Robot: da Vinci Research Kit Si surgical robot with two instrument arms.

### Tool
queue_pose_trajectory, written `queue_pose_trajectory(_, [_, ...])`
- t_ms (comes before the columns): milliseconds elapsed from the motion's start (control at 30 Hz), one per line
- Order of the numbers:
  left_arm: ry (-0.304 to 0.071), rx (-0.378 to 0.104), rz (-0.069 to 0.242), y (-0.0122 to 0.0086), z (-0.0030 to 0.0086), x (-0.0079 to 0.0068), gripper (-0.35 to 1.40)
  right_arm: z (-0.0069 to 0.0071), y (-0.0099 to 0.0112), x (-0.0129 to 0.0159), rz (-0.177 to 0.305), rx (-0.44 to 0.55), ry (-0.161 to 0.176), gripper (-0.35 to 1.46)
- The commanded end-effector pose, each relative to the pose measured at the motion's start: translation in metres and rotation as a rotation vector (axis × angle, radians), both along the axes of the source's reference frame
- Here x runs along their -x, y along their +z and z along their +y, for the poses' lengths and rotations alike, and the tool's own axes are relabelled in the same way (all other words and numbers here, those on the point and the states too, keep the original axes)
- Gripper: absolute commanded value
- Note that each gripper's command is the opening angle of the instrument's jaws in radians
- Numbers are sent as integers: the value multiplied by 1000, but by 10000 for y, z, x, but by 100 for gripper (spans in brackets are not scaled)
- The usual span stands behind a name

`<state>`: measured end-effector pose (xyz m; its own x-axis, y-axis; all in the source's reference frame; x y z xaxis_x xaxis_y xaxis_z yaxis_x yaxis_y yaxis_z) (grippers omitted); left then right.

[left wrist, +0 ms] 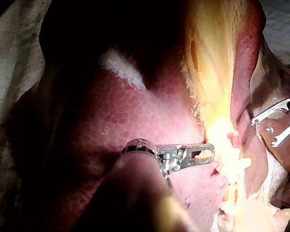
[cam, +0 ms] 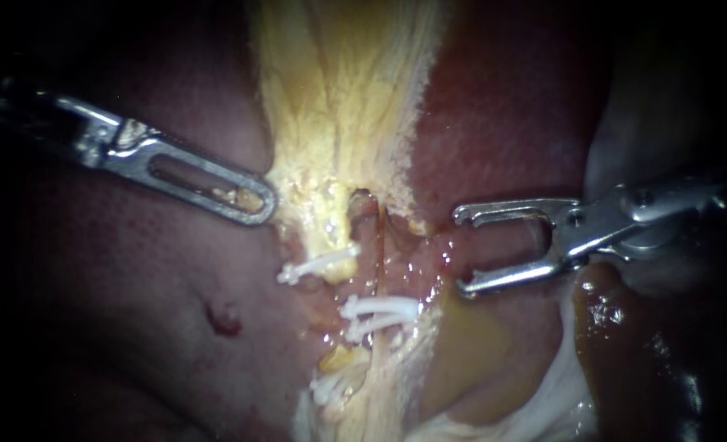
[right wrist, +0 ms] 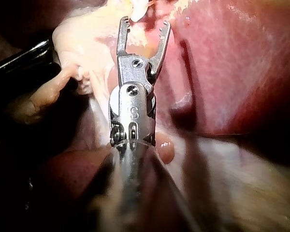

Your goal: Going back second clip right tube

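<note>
A pinkish tube (cam: 377,245) runs down through the yellow tissue (cam: 339,98). Two white clips (cam: 380,315) cross it low down. Another white clip (cam: 318,263) lies to their upper left, and one more (cam: 331,385) sits below. My right instrument (cam: 462,250) stands to the right of the tube, its jaws wide open and empty, apart from the clips. In its wrist view its jaws (right wrist: 142,29) gape just short of pale tissue. My left instrument (cam: 257,200) is shut on the edge of the yellow tissue, as its wrist view (left wrist: 205,153) also shows.
Dark red liver (cam: 134,327) fills the left, with a small red spot (cam: 224,317). More liver (cam: 503,123) lies at the upper right. An olive-yellow pouch (cam: 478,344) sits under my right instrument. Whitish membrane (cam: 560,393) lies at the lower right.
</note>
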<state>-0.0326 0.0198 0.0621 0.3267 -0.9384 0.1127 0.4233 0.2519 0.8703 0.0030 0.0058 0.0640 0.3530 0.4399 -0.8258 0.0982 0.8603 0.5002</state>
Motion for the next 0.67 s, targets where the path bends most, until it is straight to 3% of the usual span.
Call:
queue_pose_trajectory(33, [4, -1, -1, 4, -2, 3, -35, 0, 0, 1, 1, 1, -1, 50])
queue_pose_trajectory(267, [22, -2, 1, 22, -7, 23, -35, 0, -2, 2, 1, 0, -1, 50])
queue_pose_trajectory(667, [25, -1, 1, 25, -7, 25, -35, 0, -4, 2, 5, -4, -8, 50])
